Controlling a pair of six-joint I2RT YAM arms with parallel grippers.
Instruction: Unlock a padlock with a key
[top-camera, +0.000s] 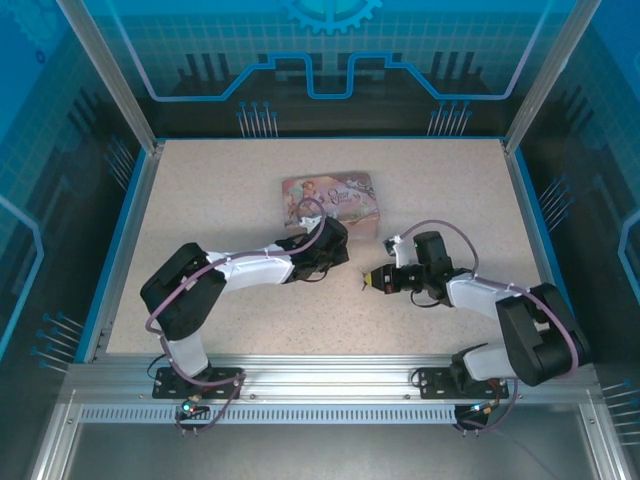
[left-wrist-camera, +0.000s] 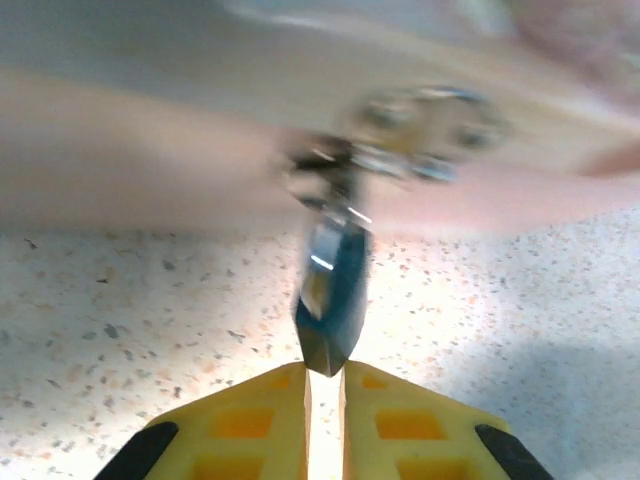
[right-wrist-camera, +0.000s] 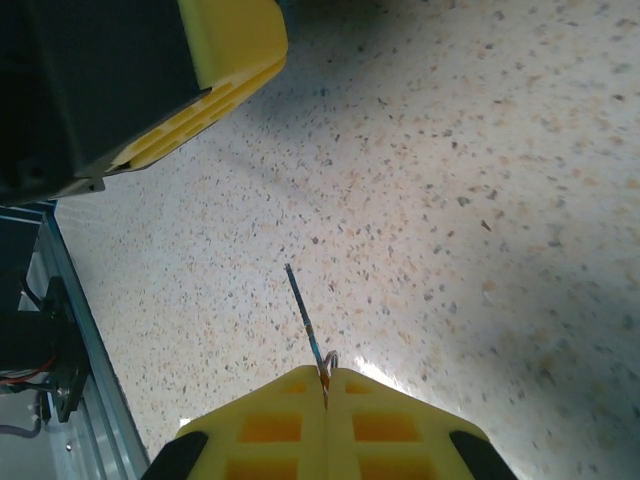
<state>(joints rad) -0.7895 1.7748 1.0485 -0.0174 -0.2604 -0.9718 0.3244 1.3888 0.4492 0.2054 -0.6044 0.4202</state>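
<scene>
- left claw (left-wrist-camera: 323, 372): yellow ribbed fingers drawn narrow, with only a thin slit between the tips. they pinch the lower tip of a small padlock (left-wrist-camera: 330, 290) with a dark teal-blue metal body.
- the padlock stands straight out ahead of the left fingertips, clear of the speckled beige stone-look tabletop (left-wrist-camera: 120, 310) below it.
- at the padlock's far end, away from the claw, is a silvery metal cluster (left-wrist-camera: 410, 135). it is too blurred to tell shackle from ring.
- right claw (right-wrist-camera: 326, 375): yellow fingers pressed together, clamping the head of a thin grey-silver metal key (right-wrist-camera: 303, 312).
- the key's blade juts forward from the right fingertips, seen edge-on as a dark sliver, and is raised above the tabletop.
- ahead of the key and to the upper left of the right claw, well apart from the blade tip, sits one yellow finger (right-wrist-camera: 215, 70) of the left claw on its black housing.
- in the top view the two claws face each other tip to tip with a small gap between them. key and padlock are not touching.
- a pink illustrated rectangular tin box (top-camera: 330, 200) lies flat just beyond the left claw, on its far side.
</scene>
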